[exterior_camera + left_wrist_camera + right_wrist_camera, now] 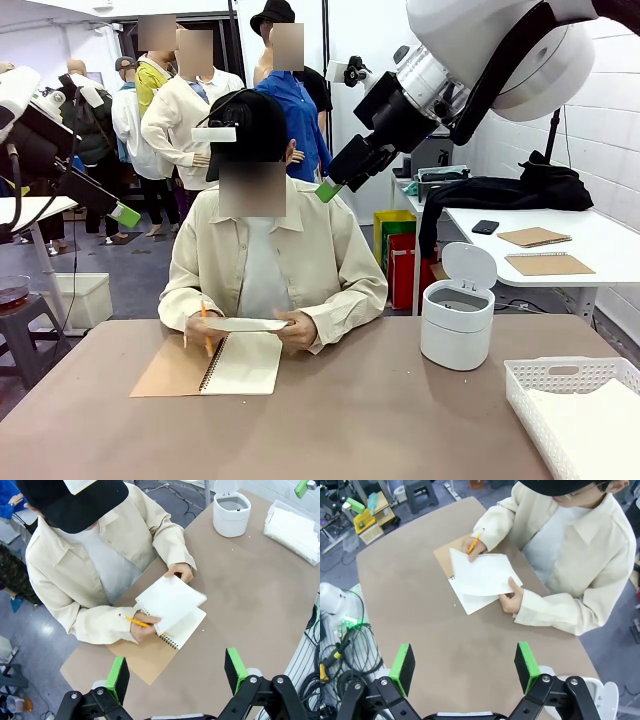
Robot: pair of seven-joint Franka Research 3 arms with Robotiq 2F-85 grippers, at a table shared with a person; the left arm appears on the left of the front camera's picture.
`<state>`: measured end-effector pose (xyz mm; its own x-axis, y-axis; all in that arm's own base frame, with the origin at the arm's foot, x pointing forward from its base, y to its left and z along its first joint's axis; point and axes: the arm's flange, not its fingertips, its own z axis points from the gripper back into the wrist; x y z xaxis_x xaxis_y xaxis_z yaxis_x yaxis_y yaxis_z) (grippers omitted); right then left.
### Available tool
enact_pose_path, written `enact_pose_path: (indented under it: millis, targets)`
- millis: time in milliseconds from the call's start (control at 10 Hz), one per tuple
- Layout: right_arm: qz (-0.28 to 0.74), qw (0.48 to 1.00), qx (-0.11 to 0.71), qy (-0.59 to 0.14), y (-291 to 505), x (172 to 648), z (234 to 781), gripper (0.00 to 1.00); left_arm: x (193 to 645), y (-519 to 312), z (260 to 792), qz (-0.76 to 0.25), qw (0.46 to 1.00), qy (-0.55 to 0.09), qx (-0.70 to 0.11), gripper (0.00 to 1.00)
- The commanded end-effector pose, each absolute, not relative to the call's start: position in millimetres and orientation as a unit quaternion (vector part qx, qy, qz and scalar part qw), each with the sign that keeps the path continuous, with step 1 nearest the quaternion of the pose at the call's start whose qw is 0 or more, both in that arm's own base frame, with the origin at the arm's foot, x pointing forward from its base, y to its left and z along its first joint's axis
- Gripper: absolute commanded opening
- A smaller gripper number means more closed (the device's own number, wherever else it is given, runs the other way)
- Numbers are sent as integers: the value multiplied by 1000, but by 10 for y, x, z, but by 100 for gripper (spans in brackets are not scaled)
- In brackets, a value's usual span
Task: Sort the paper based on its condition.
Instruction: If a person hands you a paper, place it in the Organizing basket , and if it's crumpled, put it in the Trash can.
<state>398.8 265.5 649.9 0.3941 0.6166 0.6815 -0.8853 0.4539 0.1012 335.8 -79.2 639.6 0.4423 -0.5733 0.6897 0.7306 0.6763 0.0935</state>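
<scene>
Front camera faces the person [262,260] across the table [350,415]; both wrist cameras overlook both from above.

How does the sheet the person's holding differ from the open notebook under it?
The sheet is held up by the person, clear of the table; the spiral notebook lies flat on it. The sheet is a single white leaf; the notebook has wire binding and a brown cover opened out beside its page. Both show white paper of similar size.
</scene>
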Motion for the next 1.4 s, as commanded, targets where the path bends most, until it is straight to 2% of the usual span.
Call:
enact_pose_path:
  millis: [0, 1300]
  targets:
    - [467, 802, 231, -291, 2650, 3996, 6496, 100, 3356, -795, 6402, -386, 842, -360, -112, 100]
    - [467, 802, 231, -291, 2650, 3996, 6496, 100, 3356, -795, 6402, -386, 842, -360, -112, 100]
